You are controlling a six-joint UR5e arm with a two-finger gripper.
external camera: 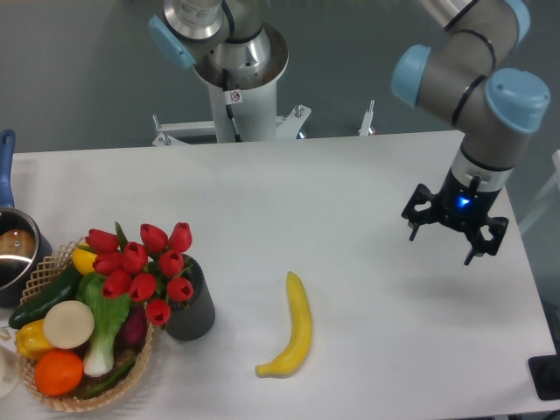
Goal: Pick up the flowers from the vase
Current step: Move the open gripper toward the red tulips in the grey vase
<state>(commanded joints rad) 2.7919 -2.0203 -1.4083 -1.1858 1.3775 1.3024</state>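
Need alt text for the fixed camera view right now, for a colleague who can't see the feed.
A bunch of red tulip flowers stands in a dark grey vase at the table's front left, beside a wicker basket of produce. The open gripper hangs over the table's right side, far from the flowers. A yellow banana lies between them on the white table.

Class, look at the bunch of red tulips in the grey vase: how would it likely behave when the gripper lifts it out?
The tulips spread wider than the vase, so they look top-heavy and may lean when lifted. The bunch looks light. The vase is short and narrow, so it might tip or lift along if stems drag its mouth. The gripper is open, far to the side.
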